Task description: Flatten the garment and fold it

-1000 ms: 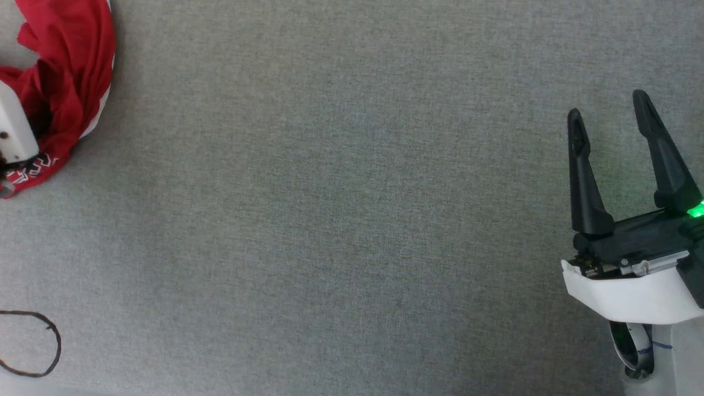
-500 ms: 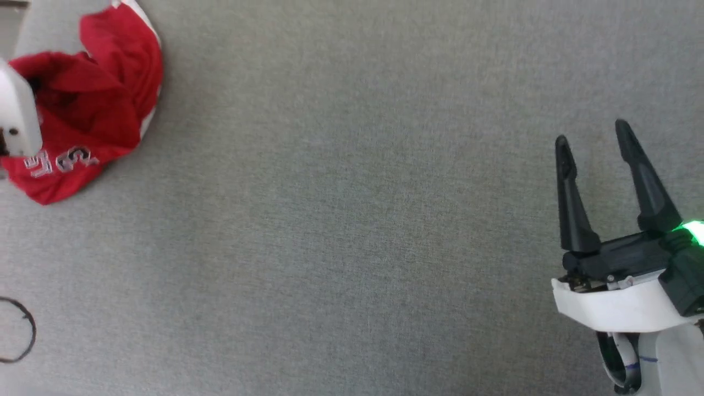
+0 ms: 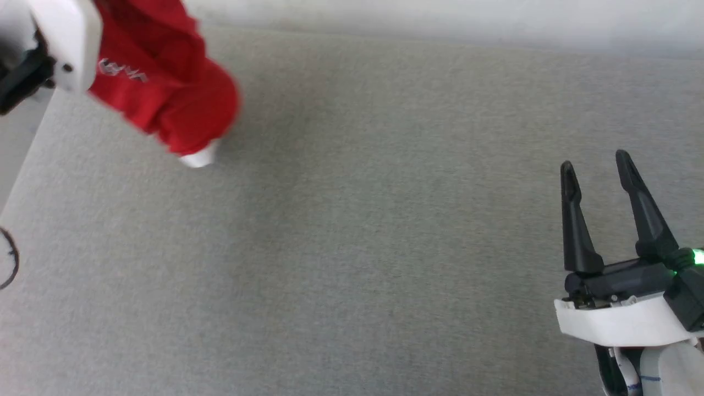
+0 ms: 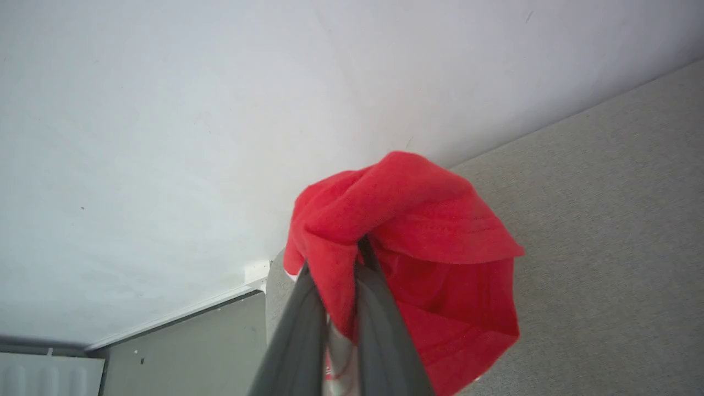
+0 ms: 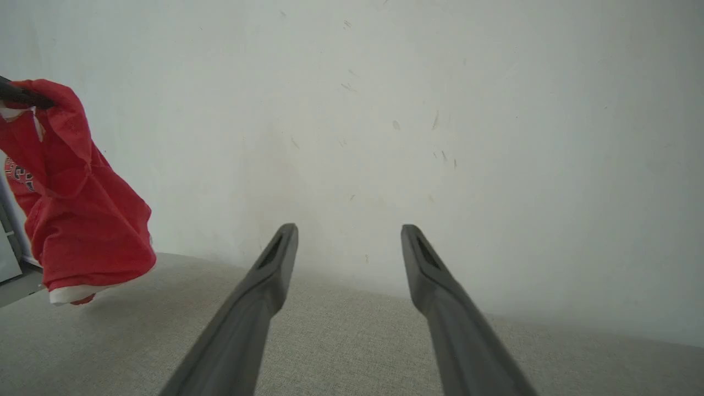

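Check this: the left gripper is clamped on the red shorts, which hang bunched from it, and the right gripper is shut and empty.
One thing is wrong: the right gripper is open, not shut. The right wrist view shows its two fingers spread apart with nothing between them. The rest holds: the left gripper is clamped on the red shorts, which hang bunched from it.

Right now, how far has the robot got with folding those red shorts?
Only the pickup looks done: the left gripper is shut on a fold of the shorts. In hand: they hang from it in a bunch above the grey surface, near its left edge. Left to do: everything else, since nothing is flat or folded yet. The right gripper is open and empty.
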### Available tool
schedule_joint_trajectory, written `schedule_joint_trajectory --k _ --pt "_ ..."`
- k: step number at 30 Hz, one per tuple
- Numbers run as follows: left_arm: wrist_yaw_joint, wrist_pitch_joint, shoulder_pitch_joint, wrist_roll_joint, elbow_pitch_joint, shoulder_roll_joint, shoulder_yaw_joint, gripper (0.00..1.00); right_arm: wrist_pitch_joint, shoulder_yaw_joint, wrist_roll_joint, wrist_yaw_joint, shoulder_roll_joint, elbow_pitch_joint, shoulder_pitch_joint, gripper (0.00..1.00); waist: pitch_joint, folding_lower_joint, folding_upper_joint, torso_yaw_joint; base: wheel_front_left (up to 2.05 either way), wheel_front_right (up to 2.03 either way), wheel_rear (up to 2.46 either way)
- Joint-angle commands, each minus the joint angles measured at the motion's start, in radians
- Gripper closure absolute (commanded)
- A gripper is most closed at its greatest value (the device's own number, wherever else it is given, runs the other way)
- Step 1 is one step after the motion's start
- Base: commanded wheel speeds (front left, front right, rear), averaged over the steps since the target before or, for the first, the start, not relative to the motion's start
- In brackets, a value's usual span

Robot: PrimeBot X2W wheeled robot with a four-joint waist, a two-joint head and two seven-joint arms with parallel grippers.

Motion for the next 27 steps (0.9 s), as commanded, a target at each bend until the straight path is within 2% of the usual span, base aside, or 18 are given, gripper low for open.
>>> schedule_joint_trajectory --k 1,9,17,21,27 --pt "-0.006 -0.008 -0.030 0.002 -0.023 -0.008 -0.023 1.00 -0.005 -0.002 0.013 -0.002 0.003 0.004 0.014 0.00 -0.051 0.0003 -0.0001 -0.056 0.00 0.00 0.00" --pt "-0.006 -0.034 -0.143 -0.060 -0.115 -0.083 -0.155 1.00 -0.005 -0.003 0.050 -0.002 0.003 0.008 0.033 0.00 -0.100 0.0003 -0.0001 -0.191 0.00 0.00 0.00" --pt "-0.006 -0.110 -0.150 -0.141 -0.142 -0.213 -0.301 1.00 -0.005 -0.019 0.072 -0.002 0.003 0.012 0.049 0.00 -0.105 0.0003 -0.0001 -0.321 0.00 0.00 0.00" --pt "-0.006 -0.152 -0.097 -0.177 -0.132 -0.257 -0.396 1.00 -0.005 -0.031 0.082 -0.002 0.003 0.008 0.056 0.00 -0.093 0.0003 -0.0001 -0.353 0.00 0.00 0.00" --pt "-0.007 -0.204 0.035 -0.241 -0.071 -0.309 -0.552 1.00 -0.005 -0.031 0.087 -0.002 0.003 0.006 0.041 0.00 -0.057 0.0003 -0.0001 -0.366 0.00 0.00 0.00"
